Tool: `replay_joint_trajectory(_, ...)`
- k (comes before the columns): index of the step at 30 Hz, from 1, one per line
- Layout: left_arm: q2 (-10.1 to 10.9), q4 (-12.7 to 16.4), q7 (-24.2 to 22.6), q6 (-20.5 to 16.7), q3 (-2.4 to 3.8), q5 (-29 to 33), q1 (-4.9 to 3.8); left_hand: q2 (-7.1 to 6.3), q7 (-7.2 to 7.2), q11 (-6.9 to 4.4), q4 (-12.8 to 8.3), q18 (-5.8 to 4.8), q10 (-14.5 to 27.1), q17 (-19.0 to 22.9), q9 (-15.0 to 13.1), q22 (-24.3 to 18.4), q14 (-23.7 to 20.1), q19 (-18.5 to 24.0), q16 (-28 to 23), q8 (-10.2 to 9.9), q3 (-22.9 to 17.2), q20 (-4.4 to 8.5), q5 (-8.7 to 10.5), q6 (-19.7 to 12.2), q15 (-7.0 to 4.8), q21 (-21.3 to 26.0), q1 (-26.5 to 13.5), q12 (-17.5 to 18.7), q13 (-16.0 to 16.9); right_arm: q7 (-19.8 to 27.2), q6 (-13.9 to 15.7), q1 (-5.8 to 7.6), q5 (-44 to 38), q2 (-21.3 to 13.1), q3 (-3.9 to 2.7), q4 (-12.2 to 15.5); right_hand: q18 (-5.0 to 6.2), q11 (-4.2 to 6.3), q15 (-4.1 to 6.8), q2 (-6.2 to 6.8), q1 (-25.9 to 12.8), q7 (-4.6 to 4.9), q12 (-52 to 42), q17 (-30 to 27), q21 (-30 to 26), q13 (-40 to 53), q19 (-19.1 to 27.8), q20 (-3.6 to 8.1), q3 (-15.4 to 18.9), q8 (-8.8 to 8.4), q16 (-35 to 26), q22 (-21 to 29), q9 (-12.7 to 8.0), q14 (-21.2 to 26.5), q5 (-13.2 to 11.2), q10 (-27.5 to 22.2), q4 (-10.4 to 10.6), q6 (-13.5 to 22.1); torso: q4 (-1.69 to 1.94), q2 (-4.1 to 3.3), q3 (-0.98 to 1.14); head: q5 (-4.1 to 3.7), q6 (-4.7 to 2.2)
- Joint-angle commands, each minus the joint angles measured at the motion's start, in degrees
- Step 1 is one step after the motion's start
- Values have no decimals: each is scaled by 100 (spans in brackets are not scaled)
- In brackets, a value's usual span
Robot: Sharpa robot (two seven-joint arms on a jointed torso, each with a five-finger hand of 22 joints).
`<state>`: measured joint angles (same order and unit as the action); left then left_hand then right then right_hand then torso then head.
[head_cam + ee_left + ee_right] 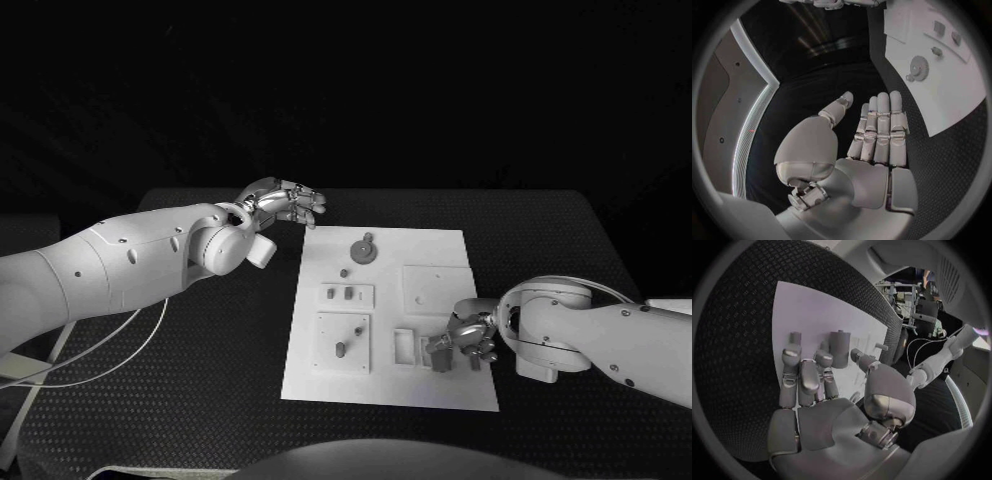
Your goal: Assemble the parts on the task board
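The white task board (389, 385) lies in the middle of the table. A grey gear (365, 248) sits at its far end, and small grey parts (343, 294) lie along its left half. My right hand (470, 338) hovers low over the board's near right part, fingers stretched toward an upright grey peg (839, 347) and a smaller part (795, 337). I cannot tell whether the fingertips touch the peg. My left hand (283, 203) is held flat and empty beyond the board's far left corner; its wrist view shows the board (954, 90) and the gear (918, 66).
A raised square block (343, 342) with a slot and a shallow square recess (433, 285) are on the board. Black textured table (188, 390) surrounds it. A white cable (108, 350) loops at the table's left side.
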<state>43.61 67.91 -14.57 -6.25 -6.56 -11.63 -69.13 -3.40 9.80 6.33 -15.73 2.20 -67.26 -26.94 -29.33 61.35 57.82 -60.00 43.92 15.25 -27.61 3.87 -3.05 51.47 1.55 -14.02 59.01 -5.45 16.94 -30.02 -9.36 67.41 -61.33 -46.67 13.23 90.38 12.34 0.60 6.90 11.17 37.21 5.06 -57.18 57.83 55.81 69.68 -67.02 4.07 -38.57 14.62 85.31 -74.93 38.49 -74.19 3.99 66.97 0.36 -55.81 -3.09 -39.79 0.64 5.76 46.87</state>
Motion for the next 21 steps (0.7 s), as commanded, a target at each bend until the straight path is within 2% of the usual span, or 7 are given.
replay_joint_trajectory(1,1,19,-56,80,3,32,-3,8,-6,10,-1,76,-27,-6,8,-7,33,-36,-33,34,28,13,-16,-27,9,23,-47,10,-9,-64,-201,-69,0,28,44,-37,266,-5,-21,-127,6,81,-43,15,26,-13,25,21,60,-29,-40,-102,0,8,-26,-31,-156,44,2,0,-2,2,17)
replay_joint_trajectory(6,10,23,-55,77,3,32,-3,8,-6,10,0,76,-28,-8,9,-7,34,-36,-35,34,28,14,-16,-27,9,23,-48,10,-9,-78,-193,-76,-13,40,48,-70,266,5,-13,-549,55,70,-66,47,44,-34,54,8,162,-39,-50,-100,5,0,-20,-43,-715,1,-3,1,0,10,33)
replay_joint_trajectory(8,11,23,-54,74,3,32,-3,8,-6,9,0,76,-28,-9,9,-7,34,-36,-35,34,28,14,-16,-27,9,23,-48,10,-9,-81,-187,-77,-19,37,49,-70,266,8,-13,-644,114,69,-72,52,51,-38,57,8,156,-39,-53,-101,7,-2,-17,-43,-898,-9,-5,0,3,13,39)
replay_joint_trajectory(10,14,22,-54,72,3,32,-3,7,-6,9,0,77,-28,-10,9,-7,34,-36,-36,35,28,14,-16,-28,9,24,-48,10,-9,-84,-165,-79,-42,38,49,-72,266,7,-14,-775,106,69,-78,57,55,-51,57,-9,180,-42,-62,-95,7,-7,-18,-40,-1166,-32,-6,-1,4,13,41)
replay_joint_trajectory(13,12,22,-55,72,3,32,-3,7,-7,9,0,77,-28,-11,10,-7,34,-36,-37,35,27,15,-16,-28,9,24,-48,10,-9,-82,-132,-79,-53,37,51,-71,266,21,-6,-1050,274,62,-94,74,64,-69,37,-11,93,-28,-68,-90,17,-30,-18,-18,-1531,-87,-7,2,2,8,43)
replay_joint_trajectory(16,11,22,-54,71,3,32,-3,8,-7,9,0,77,-28,-12,10,-7,35,-36,-37,35,26,15,-16,-28,8,25,-48,10,-9,-74,-61,-79,-41,27,51,-64,266,25,0,-1258,329,50,-103,85,65,-84,29,-24,70,-14,-73,-86,27,-45,-14,4,-1676,-133,-5,1,4,9,48)
replay_joint_trajectory(21,16,18,-54,68,3,32,-3,8,-7,9,2,77,-28,-14,11,-7,35,-37,-39,36,26,15,-16,-27,8,25,-50,10,-10,-66,26,-78,204,-13,49,-6,266,41,13,-1405,262,30,-111,115,65,-104,23,-45,97,14,-72,-83,40,-73,-14,40,-1670,-210,-10,3,8,9,44)
